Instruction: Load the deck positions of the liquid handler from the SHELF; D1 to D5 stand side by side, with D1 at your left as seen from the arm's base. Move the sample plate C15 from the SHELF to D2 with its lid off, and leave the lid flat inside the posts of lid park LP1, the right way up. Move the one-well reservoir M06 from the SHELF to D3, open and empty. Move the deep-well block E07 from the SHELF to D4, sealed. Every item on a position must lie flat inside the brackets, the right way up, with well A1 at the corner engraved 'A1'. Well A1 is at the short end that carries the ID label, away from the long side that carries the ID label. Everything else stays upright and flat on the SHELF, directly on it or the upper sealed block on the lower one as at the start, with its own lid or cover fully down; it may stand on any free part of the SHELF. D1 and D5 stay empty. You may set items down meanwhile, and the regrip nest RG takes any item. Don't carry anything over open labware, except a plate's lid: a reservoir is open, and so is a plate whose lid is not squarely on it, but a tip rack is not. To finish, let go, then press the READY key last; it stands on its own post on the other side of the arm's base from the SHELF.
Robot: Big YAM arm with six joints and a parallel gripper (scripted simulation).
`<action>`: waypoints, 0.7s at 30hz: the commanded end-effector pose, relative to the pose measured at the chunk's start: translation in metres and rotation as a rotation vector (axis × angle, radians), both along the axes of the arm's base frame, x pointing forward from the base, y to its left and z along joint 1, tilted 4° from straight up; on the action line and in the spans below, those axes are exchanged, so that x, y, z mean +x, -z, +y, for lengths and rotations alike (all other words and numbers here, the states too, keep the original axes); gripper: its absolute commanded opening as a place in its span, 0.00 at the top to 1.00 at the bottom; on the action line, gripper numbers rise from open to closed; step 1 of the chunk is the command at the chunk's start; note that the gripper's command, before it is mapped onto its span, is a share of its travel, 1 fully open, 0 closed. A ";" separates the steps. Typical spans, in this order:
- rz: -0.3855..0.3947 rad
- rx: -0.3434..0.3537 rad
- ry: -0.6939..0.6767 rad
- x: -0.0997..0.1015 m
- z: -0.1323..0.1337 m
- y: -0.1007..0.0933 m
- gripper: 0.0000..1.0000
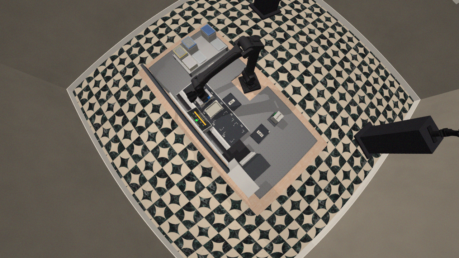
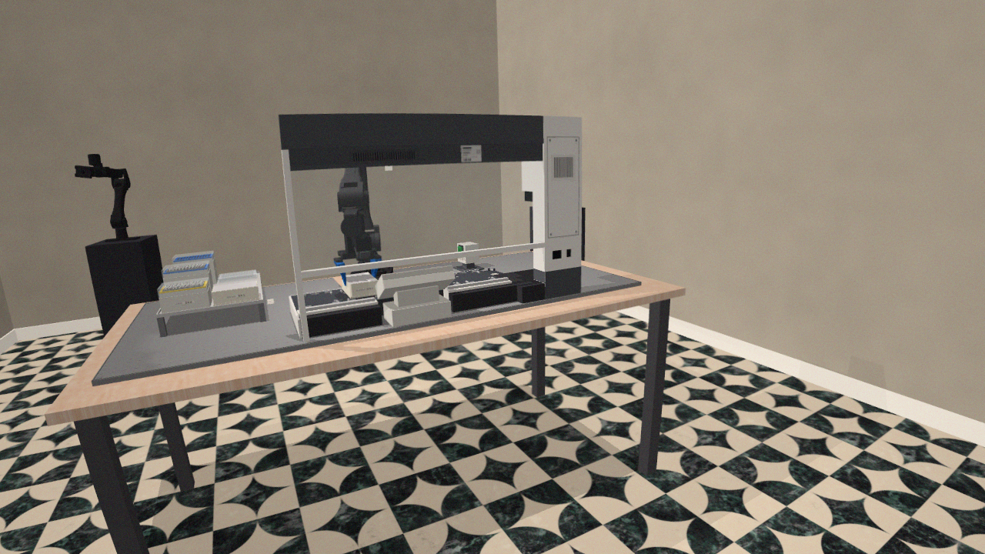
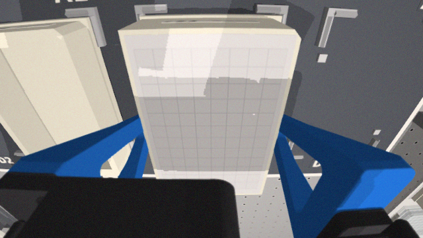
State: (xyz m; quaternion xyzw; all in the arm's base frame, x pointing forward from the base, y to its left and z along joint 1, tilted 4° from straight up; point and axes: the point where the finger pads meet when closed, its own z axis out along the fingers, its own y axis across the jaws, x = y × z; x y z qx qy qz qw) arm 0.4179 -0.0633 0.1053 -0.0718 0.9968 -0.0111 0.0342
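My gripper [image 3: 211, 119] [image 1: 201, 100] [image 2: 357, 270] is shut on the long sides of the sealed deep-well block [image 3: 211, 82] [image 2: 360, 285]. Its well grid shows through the seal. The block hangs low and level between corner brackets [image 3: 150, 8] of the deck position beside the reservoir. I cannot tell whether it touches the deck. The open cream one-well reservoir [image 3: 56, 82] [image 1: 214, 109] lies in the neighbouring position, to the left in the wrist view. The two positions [image 1: 231, 125] beyond the reservoir hold nothing.
The shelf [image 1: 208, 48] [image 2: 210, 309] holds several racks and plates. The handler's dark gantry [image 2: 413, 141] spans above the deck. The RG nest [image 1: 232, 103], lid park LP1 [image 1: 261, 132] and the READY key [image 1: 276, 116] stand on the mat near the arm's base.
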 end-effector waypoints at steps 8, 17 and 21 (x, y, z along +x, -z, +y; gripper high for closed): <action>-0.056 -0.011 0.007 0.008 -0.008 -0.019 1.00; -0.058 -0.012 0.007 0.008 -0.009 -0.020 1.00; -0.058 -0.012 0.007 0.008 -0.009 -0.020 1.00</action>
